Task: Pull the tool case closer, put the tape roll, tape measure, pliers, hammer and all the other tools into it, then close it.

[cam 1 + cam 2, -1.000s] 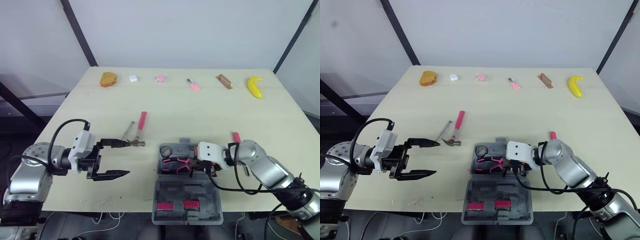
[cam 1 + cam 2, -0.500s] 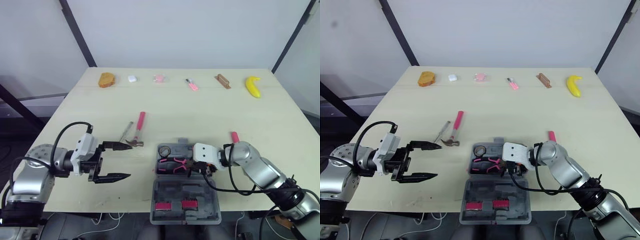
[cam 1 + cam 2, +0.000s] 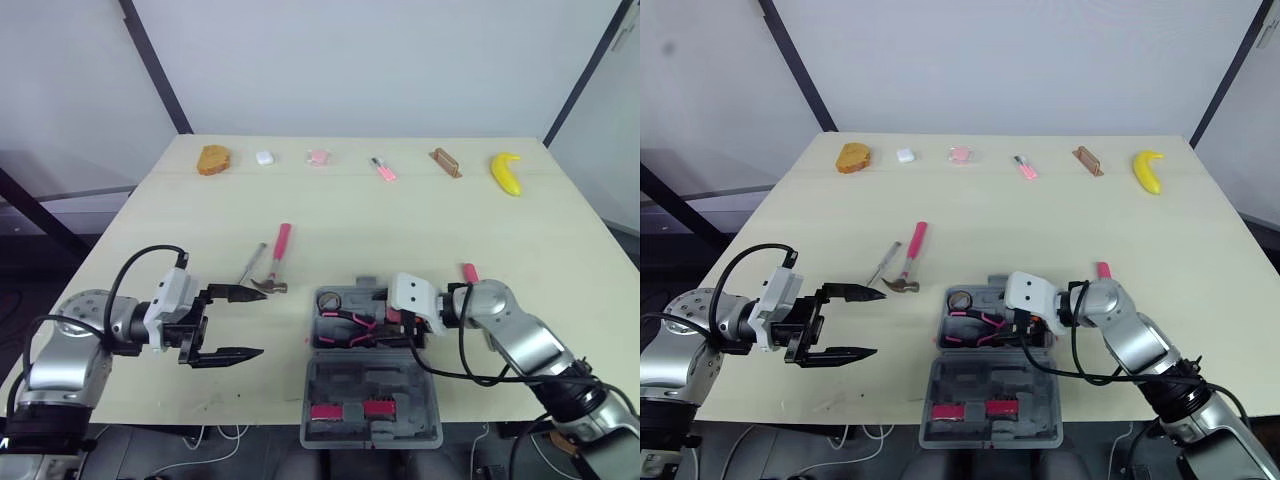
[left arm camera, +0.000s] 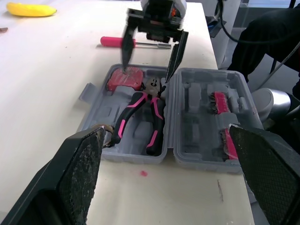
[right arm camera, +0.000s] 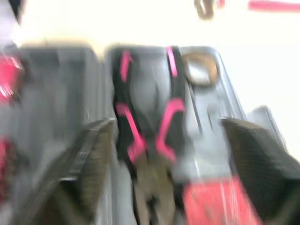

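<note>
No text, label, brand, number or sign can be read in any view; the case (image 3: 372, 380) and the pliers (image 4: 158, 115) show plain grey, black and pink surfaces, no lettering resolved. The items along the far edge of the table (image 3: 400, 230) are too small to tell any marking.

A test lab (bare white walls (image 3: 400, 60), black struts (image 3: 157, 65)) around one table (image 3: 400, 230).
</note>
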